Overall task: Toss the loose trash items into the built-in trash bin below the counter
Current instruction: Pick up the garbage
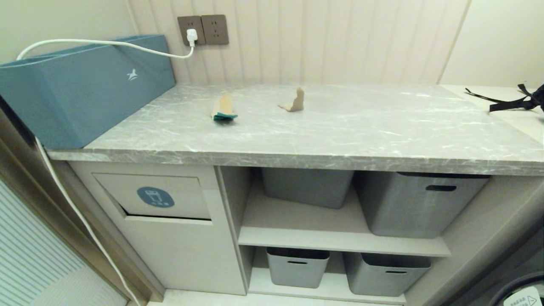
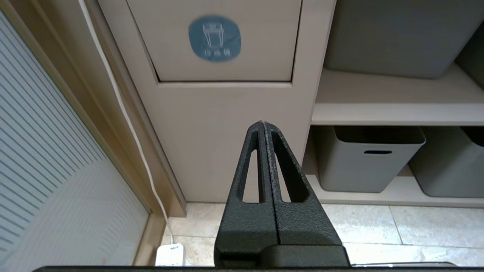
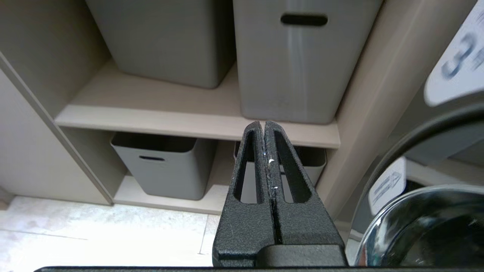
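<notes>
While both scraps lie on the counter (image 1: 340,127), left gripper (image 2: 263,124) and right gripper (image 3: 263,124) hang low — fingers pressed together, empty.

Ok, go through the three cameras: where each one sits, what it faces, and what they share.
Head: high up, looking down on the counter, two trash scraps and the trash bin; no arm in view.
Left wrist: low, behind the shut left end effector, facing the trash bin flap.
Right wrist: low, behind the shut right end effector, facing the grey boxes on the shelves.
Shared: the bin sticker in head and left wrist views; the grey boxes in all three.
</notes>
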Robot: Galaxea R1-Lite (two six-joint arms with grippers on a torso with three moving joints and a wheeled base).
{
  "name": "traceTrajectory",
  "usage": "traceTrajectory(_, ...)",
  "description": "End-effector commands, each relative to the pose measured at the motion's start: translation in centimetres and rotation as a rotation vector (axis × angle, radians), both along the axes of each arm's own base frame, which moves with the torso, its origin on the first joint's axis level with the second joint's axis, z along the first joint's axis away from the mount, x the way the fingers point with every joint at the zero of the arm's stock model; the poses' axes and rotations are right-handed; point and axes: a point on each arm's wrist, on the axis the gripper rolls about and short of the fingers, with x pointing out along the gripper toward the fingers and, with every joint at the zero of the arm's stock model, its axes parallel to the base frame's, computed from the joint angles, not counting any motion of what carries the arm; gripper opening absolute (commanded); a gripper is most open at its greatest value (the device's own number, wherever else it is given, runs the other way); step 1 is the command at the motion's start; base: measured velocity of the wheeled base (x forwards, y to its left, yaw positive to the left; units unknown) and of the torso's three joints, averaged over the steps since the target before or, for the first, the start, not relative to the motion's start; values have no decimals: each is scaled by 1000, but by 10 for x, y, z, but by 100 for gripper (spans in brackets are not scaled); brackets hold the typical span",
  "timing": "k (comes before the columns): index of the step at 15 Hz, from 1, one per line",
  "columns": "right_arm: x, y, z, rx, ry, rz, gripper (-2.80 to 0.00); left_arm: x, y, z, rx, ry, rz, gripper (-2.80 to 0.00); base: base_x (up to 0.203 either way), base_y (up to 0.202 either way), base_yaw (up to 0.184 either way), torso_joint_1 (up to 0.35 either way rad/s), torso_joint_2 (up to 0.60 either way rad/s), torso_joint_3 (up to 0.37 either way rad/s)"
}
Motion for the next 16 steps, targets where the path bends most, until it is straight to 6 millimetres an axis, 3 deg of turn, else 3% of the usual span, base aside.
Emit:
traceTrajectory(1, 0, 0, 0, -2, -2, 1, -280, 0, 0, 0, 1, 1, 0, -280, 0, 0, 0, 202, -471, -271)
traceTrajectory(16, 0, 0, 0, -2, -2, 2, -280, 0, 0, 0, 1, -2, -3, -280, 0, 0, 0, 241, -527, -289)
